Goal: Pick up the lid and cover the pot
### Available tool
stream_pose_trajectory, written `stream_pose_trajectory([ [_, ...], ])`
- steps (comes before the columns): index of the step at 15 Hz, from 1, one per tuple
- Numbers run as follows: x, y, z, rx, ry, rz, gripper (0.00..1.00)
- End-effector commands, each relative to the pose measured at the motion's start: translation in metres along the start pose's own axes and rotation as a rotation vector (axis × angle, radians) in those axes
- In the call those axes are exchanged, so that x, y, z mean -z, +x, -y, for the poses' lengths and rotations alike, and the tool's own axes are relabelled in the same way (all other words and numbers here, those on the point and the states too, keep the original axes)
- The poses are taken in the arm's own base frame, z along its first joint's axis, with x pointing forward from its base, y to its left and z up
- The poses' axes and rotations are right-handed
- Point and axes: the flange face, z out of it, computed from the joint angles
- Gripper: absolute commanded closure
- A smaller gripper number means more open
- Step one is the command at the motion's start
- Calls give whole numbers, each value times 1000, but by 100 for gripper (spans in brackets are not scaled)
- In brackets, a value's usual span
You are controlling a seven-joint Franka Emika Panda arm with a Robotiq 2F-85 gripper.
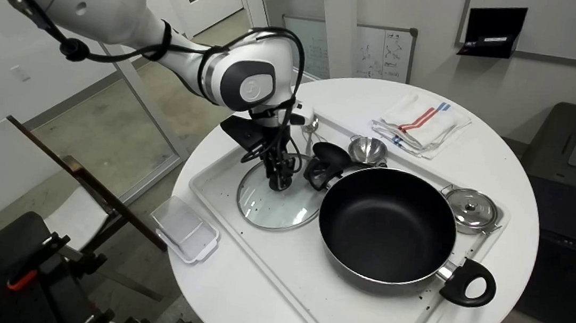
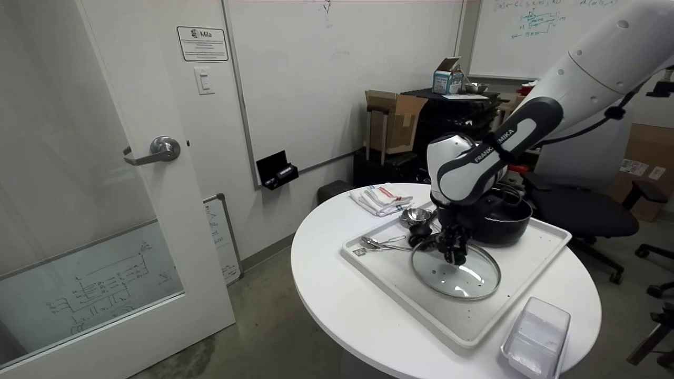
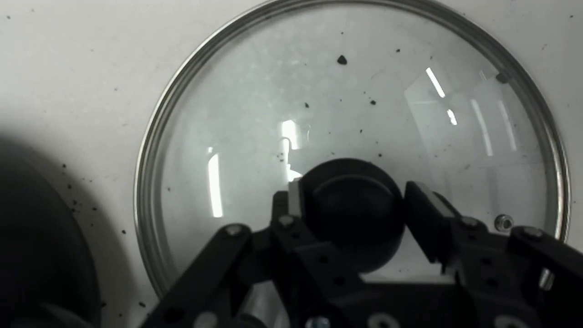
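The round clear glass lid [image 1: 282, 214] is at the tray's near-left part, left of the pot; it also shows in an exterior view [image 2: 466, 284] and fills much of the wrist view [image 3: 364, 91]. My gripper [image 1: 279, 182] is over its middle. In the wrist view my gripper [image 3: 351, 196] has its fingers on both sides of the black knob, touching it; the right finger is tilted. The rim touches the tray. The wide black pot [image 1: 388, 225] stands uncovered beside the lid; the arm partly hides the pot [image 2: 503, 226] in an exterior view.
A white tray [image 1: 306, 292] on the round table bears the lid, pot and utensils. Small black cup-like utensils [image 1: 331, 158] and a small metal bowl [image 1: 368, 149] sit behind the lid and pot. A small silvery lidded pot [image 1: 470, 208], a folded towel [image 1: 420, 122] and a clear container [image 1: 189, 231] stand around.
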Motion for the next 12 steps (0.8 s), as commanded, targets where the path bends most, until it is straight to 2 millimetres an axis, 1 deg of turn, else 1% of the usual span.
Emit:
stream_pose_trajectory([
  [1,4,4,3,24,-23,-7,70],
  [2,9,3,4,33,-16,-7,73],
  [5,17,-4,13,59,6,-8,74],
  [12,42,-34,54,187,90,7,74],
])
